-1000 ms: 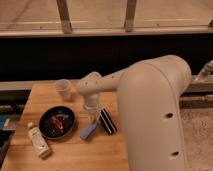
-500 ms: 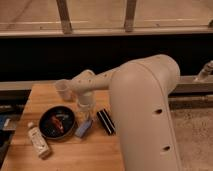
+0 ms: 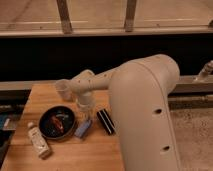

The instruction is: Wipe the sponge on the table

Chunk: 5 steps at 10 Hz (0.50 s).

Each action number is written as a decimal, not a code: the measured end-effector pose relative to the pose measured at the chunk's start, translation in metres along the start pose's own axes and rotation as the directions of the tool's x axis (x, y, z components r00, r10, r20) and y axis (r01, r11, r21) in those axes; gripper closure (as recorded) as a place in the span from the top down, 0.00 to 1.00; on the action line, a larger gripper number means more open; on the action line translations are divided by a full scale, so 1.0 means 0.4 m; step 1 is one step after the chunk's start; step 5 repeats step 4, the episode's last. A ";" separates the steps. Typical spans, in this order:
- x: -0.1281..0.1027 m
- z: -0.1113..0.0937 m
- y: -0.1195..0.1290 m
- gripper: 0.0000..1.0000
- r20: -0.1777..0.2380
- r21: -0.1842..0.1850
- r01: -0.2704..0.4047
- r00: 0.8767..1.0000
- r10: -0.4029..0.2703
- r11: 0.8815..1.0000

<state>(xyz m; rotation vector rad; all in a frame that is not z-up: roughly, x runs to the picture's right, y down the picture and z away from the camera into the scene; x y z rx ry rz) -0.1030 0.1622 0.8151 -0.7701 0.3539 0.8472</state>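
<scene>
The sponge [image 3: 83, 128] lies flat on the tabletop [image 3: 75, 156], a little left of the frame's centre. Its long axis runs diagonally, upper end tipped to the right and lower end to the left. It is a small, light-blue, soft-looking rectangular pad.

The hand [image 3: 85, 113] hovers a little above the sponge's upper end and does not touch it. I cannot tell whether it is spread or closed.

The black pan [image 3: 57, 125] sits just left of the sponge, and the black striped block [image 3: 105, 121] just right, tipped the other way. Bare wood lies open below the sponge, toward the lower edge. A whitish bottle [image 3: 39, 141] lies at lower left near the tabletop's left edge, and a clear cup [image 3: 63, 89] stands at the back. The robot's bulky arm [image 3: 142, 115] hides the right side.
</scene>
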 end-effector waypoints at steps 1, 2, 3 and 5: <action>0.000 0.000 0.000 0.76 0.000 0.000 0.000 1.000 0.000 1.000; 0.000 0.000 0.000 0.80 0.000 0.000 0.000 1.000 0.000 1.000; 0.000 0.000 0.000 0.80 0.000 0.000 0.000 1.000 0.000 1.000; 0.001 0.000 -0.001 0.80 0.000 0.000 -0.001 1.000 0.001 1.000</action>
